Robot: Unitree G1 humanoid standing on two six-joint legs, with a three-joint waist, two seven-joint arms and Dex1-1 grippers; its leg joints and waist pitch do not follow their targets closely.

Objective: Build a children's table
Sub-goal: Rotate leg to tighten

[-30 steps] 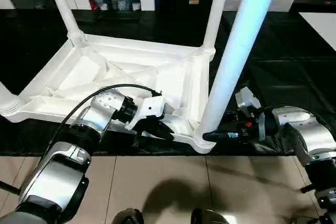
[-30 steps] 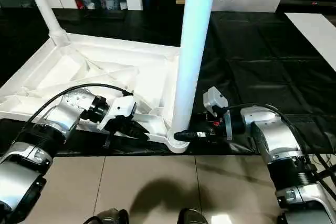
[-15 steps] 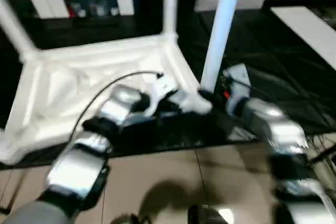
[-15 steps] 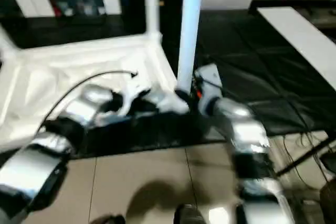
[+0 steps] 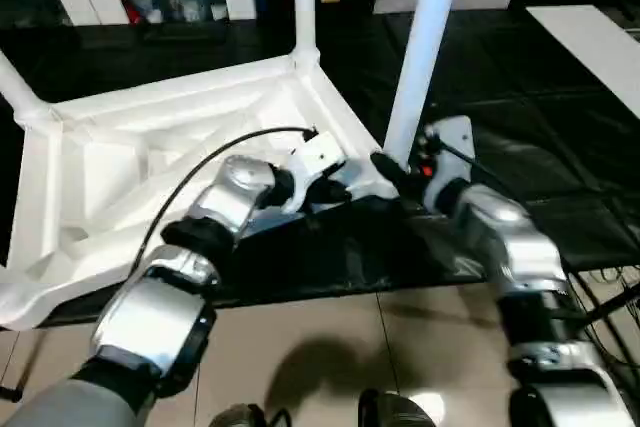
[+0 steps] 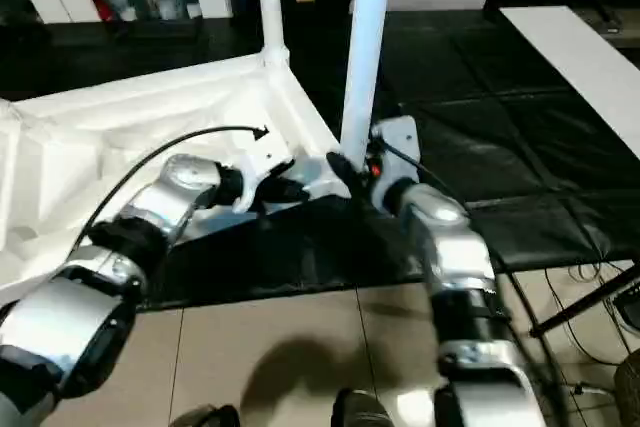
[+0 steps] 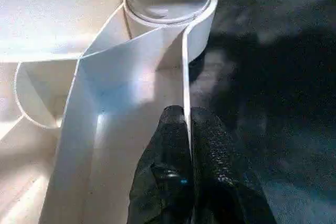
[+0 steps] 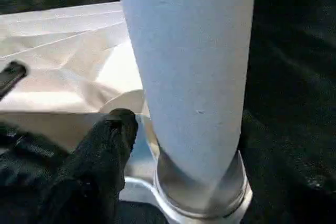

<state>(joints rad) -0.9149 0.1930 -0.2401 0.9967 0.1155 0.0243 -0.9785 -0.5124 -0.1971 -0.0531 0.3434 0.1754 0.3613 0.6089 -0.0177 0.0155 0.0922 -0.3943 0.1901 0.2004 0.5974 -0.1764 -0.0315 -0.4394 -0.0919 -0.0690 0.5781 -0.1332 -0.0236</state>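
Black padding covers the tabletop [image 5: 520,137], on which the upturned white table top [image 5: 150,157] is laid, ribs showing, legs rising from its corners. At the near corner socket [image 7: 170,3] a leg [image 5: 420,47] is stood upright, its long axis vertical. The left gripper [image 7: 186,129] is clamped on the thin rim beside that socket, forearm stretched forward. The right gripper [image 8: 113,135] is pressed at the leg's base; whether it grips cannot be told

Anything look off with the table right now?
Yes: the upside-down table top lies skewed on the black work surface, and its near corner on the robot's left hangs past the front edge, over the floor.
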